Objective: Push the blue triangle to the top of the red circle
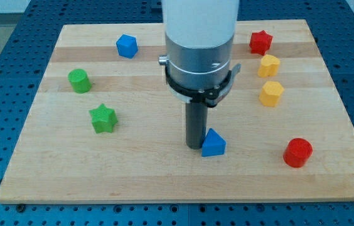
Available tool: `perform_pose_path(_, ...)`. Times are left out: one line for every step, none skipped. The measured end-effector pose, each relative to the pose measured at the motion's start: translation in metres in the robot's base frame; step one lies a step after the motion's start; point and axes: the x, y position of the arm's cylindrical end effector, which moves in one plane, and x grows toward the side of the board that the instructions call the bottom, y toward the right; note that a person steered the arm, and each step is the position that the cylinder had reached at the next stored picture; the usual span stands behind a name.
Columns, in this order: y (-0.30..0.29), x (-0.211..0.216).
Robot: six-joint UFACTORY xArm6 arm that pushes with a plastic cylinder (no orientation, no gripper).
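The blue triangle point(213, 143) lies on the wooden board below the middle. My tip point(194, 147) stands right against the triangle's left side, touching or nearly touching it. The red circle point(297, 152) sits at the view's lower right, well to the right of the triangle and slightly lower. The arm's white and grey body hangs over the board's top middle and hides what lies behind it.
A red star point(260, 42) and two yellow blocks point(268, 65) point(271, 93) stand at the upper right. A blue block point(127, 46) is at the upper left, a green cylinder point(80, 81) and a green star point(103, 118) at the left. The board's front edge point(177, 199) is near.
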Motion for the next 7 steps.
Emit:
perform_pose_path(0.005,0.009)
perform_pose_path(0.009,0.021)
perform_pose_path(0.014,0.021)
perform_pose_path(0.035,0.025)
perform_pose_path(0.048,0.026)
perform_pose_path(0.048,0.046)
perform_pose_path(0.048,0.054)
